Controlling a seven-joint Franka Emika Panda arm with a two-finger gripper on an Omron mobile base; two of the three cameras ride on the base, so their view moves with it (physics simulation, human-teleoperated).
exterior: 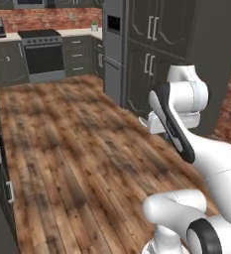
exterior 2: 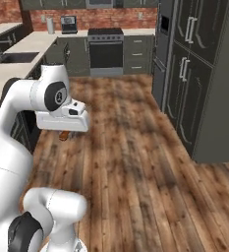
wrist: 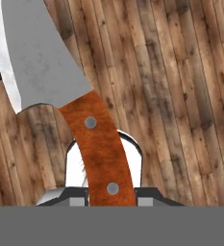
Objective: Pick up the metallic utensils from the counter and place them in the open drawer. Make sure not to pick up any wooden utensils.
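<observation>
Hand view: the fingers (wrist: 102, 202) grasp a knife-like utensil with a broad grey metal blade and a riveted orange-brown wooden handle (wrist: 101, 149), its blade pointing toward 11 o'clock above the brown plank floor (wrist: 180, 96). Right base view: the pale beige stone table (exterior 2: 8, 69) lies at 10 o'clock.

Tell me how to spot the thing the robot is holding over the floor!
Find the wooden plank floor in the hand view, then look just above the gripper at the bottom. There a knife sticks up from it: a wide grey metal blade on an orange-brown handle with two silver rivets. It is the one shiny metal thing against the brown planks.
</observation>
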